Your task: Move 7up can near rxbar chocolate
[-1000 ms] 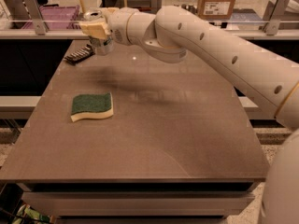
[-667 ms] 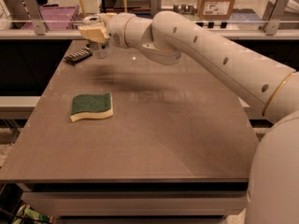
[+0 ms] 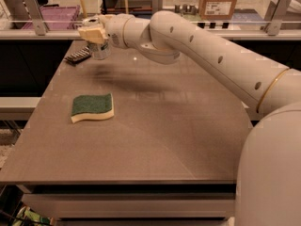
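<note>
The silver 7up can is upright at the far left of the table, just right of the dark rxbar chocolate, which lies flat near the far left corner. My gripper comes in from the right at the end of the long white arm. It holds the can's upper part from the side, and its beige fingers are closed on the can. The can's bottom is still clearly above the tabletop, a short gap from the bar.
A green-topped yellow sponge lies on the left half of the brown table. A rail with posts runs behind the far edge, with a purple bin and a cardboard box beyond it.
My gripper and the can have moved slightly down and stayed close to the rxbar. The sponge and the bar have not moved.
</note>
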Motion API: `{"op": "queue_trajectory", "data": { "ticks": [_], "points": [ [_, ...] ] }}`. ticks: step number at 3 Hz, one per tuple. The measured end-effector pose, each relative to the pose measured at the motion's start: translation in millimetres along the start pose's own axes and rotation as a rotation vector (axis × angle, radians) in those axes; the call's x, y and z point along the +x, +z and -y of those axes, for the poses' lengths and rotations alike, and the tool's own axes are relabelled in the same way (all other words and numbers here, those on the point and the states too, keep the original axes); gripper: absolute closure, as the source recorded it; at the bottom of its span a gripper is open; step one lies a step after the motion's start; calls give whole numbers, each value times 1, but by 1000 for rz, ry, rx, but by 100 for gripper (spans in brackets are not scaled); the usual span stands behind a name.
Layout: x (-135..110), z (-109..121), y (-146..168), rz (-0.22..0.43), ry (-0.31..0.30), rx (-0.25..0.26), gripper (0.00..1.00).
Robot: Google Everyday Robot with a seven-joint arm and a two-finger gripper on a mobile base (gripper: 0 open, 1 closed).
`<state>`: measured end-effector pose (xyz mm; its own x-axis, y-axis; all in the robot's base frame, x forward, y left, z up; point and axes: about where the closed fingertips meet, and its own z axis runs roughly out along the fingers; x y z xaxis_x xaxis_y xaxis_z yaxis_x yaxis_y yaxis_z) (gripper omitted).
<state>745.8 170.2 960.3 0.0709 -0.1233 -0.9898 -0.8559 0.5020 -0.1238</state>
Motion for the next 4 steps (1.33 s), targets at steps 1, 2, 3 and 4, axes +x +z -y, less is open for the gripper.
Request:
{"op": "queue_trajectory", "data": {
  "ticks": [1,2,3,4],
  "points": [
    [11,8,9,-5,13,-2,100],
    [22,15,19,-2,31,-6,100],
    [32,19,31,16,55,-20,100],
    [42,19,40,24,85,-37,100]
  ]
}}
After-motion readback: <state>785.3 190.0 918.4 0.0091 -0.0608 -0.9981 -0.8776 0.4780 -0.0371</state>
